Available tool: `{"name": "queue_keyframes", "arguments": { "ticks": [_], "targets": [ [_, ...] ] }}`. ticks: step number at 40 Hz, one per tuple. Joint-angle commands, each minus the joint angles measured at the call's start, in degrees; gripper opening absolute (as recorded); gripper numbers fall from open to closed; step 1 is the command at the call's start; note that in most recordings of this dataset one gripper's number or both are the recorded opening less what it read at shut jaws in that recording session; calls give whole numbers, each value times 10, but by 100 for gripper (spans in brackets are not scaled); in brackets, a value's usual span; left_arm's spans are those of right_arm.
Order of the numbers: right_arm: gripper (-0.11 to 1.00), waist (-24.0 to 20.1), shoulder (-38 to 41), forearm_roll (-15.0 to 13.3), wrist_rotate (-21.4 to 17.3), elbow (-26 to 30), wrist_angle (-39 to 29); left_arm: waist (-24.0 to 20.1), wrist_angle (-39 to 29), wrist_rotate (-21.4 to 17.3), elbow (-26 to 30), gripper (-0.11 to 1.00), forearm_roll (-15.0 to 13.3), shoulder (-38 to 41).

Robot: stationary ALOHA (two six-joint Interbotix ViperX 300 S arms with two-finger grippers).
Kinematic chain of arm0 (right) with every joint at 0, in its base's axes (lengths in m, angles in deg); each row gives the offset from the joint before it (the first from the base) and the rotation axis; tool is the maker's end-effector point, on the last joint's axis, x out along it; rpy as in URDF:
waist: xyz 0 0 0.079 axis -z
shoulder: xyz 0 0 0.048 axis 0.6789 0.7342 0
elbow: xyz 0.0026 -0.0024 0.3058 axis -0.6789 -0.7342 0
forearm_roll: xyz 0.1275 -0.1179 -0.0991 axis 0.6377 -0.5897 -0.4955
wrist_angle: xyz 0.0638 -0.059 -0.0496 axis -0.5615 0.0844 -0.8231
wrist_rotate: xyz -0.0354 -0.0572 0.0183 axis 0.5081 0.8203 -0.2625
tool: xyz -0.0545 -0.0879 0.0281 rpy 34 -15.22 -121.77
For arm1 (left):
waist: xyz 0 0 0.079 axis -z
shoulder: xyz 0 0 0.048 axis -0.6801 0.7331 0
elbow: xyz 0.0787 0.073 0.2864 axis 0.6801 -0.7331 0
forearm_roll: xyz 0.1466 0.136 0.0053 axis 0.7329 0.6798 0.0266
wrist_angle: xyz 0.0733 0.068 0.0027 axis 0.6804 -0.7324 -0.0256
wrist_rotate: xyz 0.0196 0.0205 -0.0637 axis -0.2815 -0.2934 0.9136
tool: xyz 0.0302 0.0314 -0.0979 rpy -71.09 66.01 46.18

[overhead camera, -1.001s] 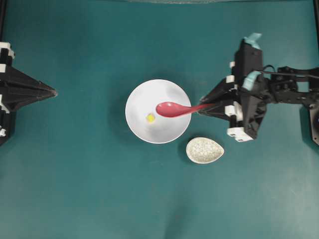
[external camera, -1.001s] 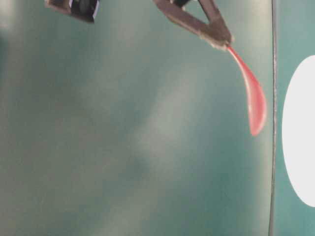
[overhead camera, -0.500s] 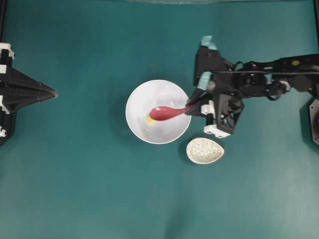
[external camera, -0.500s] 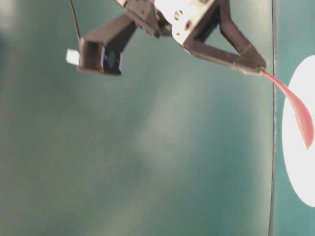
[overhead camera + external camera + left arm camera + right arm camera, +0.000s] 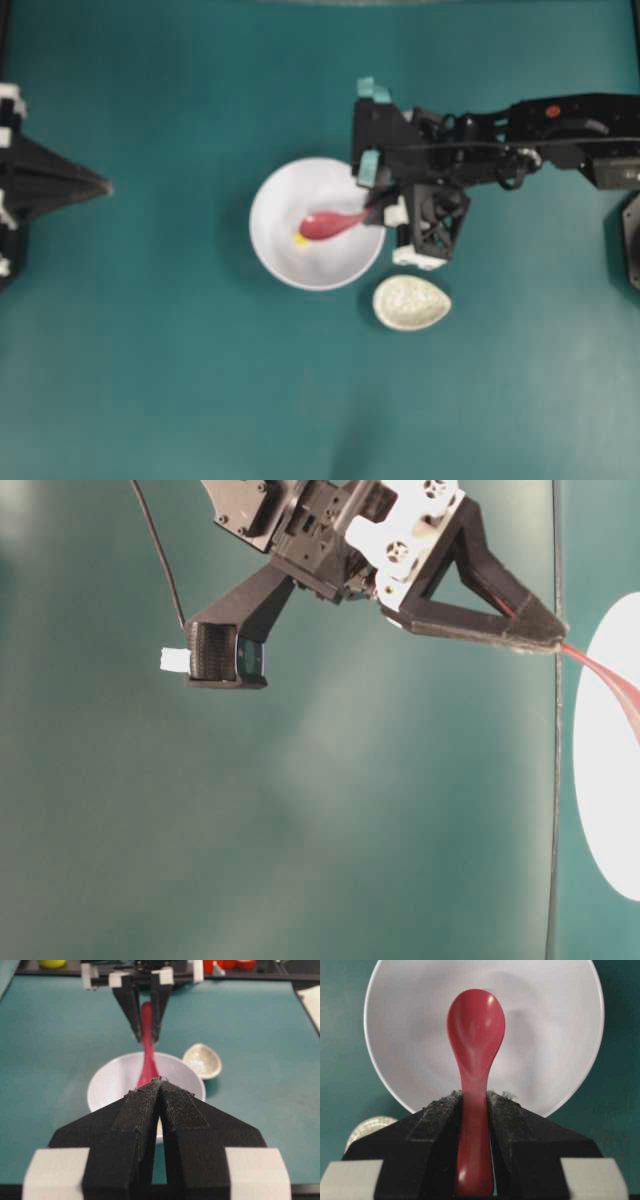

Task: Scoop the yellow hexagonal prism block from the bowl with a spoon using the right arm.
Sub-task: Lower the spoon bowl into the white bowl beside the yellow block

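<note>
Since a second ago the right gripper (image 5: pixel 378 208), clamped on the spoon (image 5: pixel 328 224), has come over the bowl (image 5: pixel 270 255); overhead, the scoop touches the yellow hexagonal prism block (image 5: pixel 301 239), and a speckled dish (image 5: pixel 411 301) lies nearby. From the left wrist, the left gripper (image 5: pixel 160 1081) is closed, empty.

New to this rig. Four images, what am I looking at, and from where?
Two black robot arms work over a teal table. One picture looks straight down, one sits at table level, and one camera rides on each wrist. The right gripper is shut on a pink-red spoon, its scoop inside the white bowl, beside a small yellow block. The right wrist view looks along the spoon into the bowl. The left gripper is shut, holds nothing, parked at the left edge. A speckled egg-shaped dish lies next to the bowl.
</note>
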Motion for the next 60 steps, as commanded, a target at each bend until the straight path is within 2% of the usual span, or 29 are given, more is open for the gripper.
{"name": "queue_keyframes", "arguments": {
  "ticks": [1, 23, 60],
  "targets": [
    [24, 2, -6, -1, -1, 14, -9, -1, 3, 0, 16, 0, 2, 4],
    [24, 10, 18, -15, -1, 14, -30, -2, 3, 0, 15, 0, 2, 4],
    [24, 6, 59, -17, -1, 45, 16, -2, 3, 0, 16, 0, 2, 2]
  ]
}}
